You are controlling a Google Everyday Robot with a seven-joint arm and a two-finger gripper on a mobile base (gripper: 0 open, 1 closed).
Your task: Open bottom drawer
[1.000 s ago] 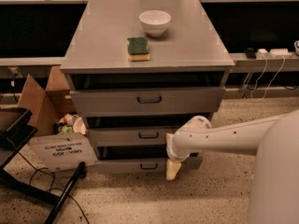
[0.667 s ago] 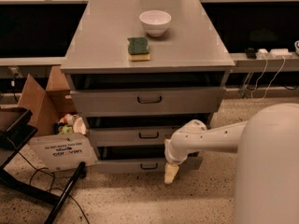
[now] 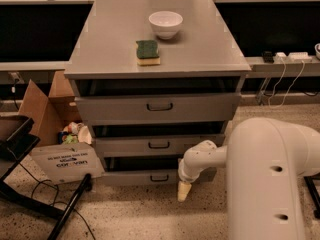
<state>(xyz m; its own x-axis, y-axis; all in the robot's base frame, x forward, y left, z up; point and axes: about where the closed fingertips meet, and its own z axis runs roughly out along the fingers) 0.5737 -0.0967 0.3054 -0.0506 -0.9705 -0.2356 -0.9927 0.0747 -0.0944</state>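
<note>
Since a second back, your big white arm (image 3: 270, 179) has swung in closer and now fills the near right corner; the gripper (image 3: 184, 190) has dropped a good bit lower, otherwise same spot. It's hanging tip-down over the speckled floor (image 3: 140, 214), right in front of the bottom drawer (image 3: 125, 178) and just right of its small dark handle (image 3: 159, 177); can't tell if it's touching the front, but it's spread wide open.

That bottom drawer is the lowest of the three in the grey cabinet (image 3: 120, 44), with a dark gap above its front; the middle drawer (image 3: 125, 146) and top drawer (image 3: 115, 109) show gaps too. Up top you've got a white bowl (image 3: 165, 24) at the far side and a green sponge (image 3: 148, 52) just near of it; a cardboard box (image 3: 47, 109) sits on the left.
</note>
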